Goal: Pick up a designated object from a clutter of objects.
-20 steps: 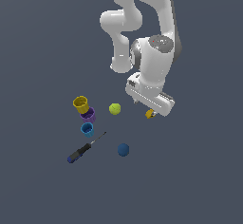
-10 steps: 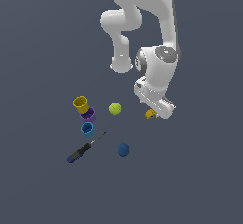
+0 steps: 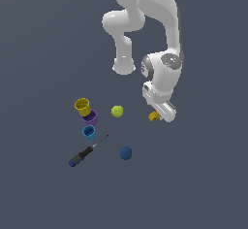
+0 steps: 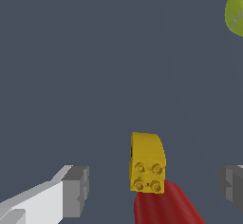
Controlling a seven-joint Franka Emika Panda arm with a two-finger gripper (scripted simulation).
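Wrist view looks down past two grey fingertips point(image 4: 76, 190) set wide apart, holding nothing; the gripper point(image 4: 154, 187) is released. Between the fingertips, touching neither, lies the orange-yellow piece point(image 4: 147, 163), a chunky block with four round studs on one face and a curved end. A red cup point(image 4: 166, 209) lies on its side against the studded end of the piece. Part of a yellow-green ball point(image 4: 235, 9) shows at the picture's edge, well apart from the piece. Exterior view shows the white arm point(image 3: 162, 73) bent down over a plain dark grey floor point(image 3: 203, 184), its hand low over the piece point(image 3: 154, 116), which peeks out beside the hand. The ball point(image 3: 116, 111) sits near the piece, toward the exterior view's left. Farther that way stand a yellow cup point(image 3: 82, 106), a purple cup point(image 3: 90, 118) touching it, and a blue cup point(image 3: 88, 132) just beside those. A blue-black screwdriver point(image 3: 86, 152) and a blue ball point(image 3: 126, 153) lie nearer the camera than the piece.
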